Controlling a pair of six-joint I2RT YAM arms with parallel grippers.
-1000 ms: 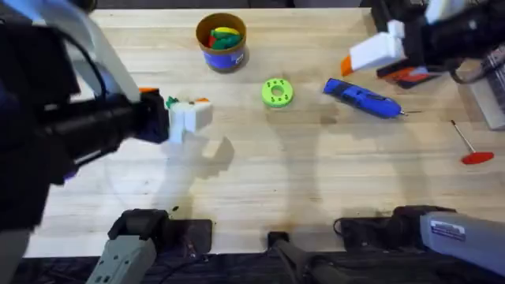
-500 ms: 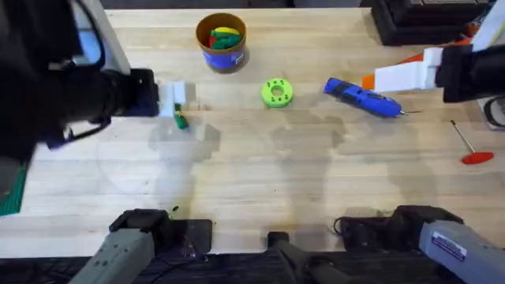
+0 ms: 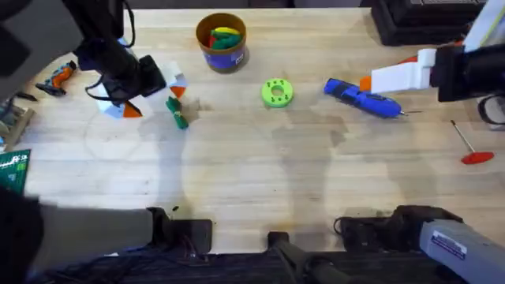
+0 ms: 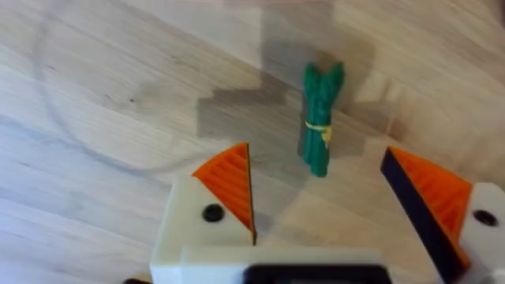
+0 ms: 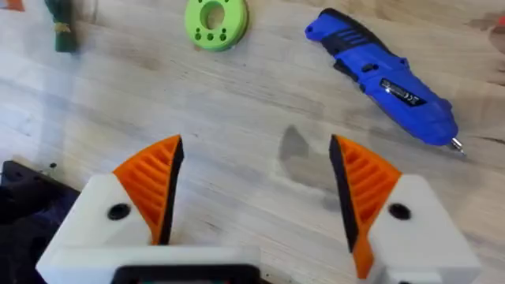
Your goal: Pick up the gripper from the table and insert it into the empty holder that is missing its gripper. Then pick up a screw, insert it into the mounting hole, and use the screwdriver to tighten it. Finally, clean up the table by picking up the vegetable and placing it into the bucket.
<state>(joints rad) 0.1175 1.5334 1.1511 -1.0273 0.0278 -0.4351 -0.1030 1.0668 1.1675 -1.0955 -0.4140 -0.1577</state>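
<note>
Wood-grain table (image 3: 260, 181) lies nearest. Over its left side the left gripper (image 4: 319, 201) hangs with fingers spread, the small green bundled toy vegetable (image 4: 319, 118) lying on the boards just beyond them. Right gripper (image 5: 256, 197) gapes empty near the thick blue pen-shaped screwdriver (image 3: 363, 99). Farthest back stands the round blue bucket with tan-orange rim (image 3: 222, 43).

A lime-green round disc (image 3: 276, 92) with small holes lies on the wooden table (image 3: 260, 181), near its middle. A thin metal rod with a red handle (image 3: 469, 146) rests near the right edge. Yellow, green and red toy foods (image 3: 222, 37) sit piled together at the back.
</note>
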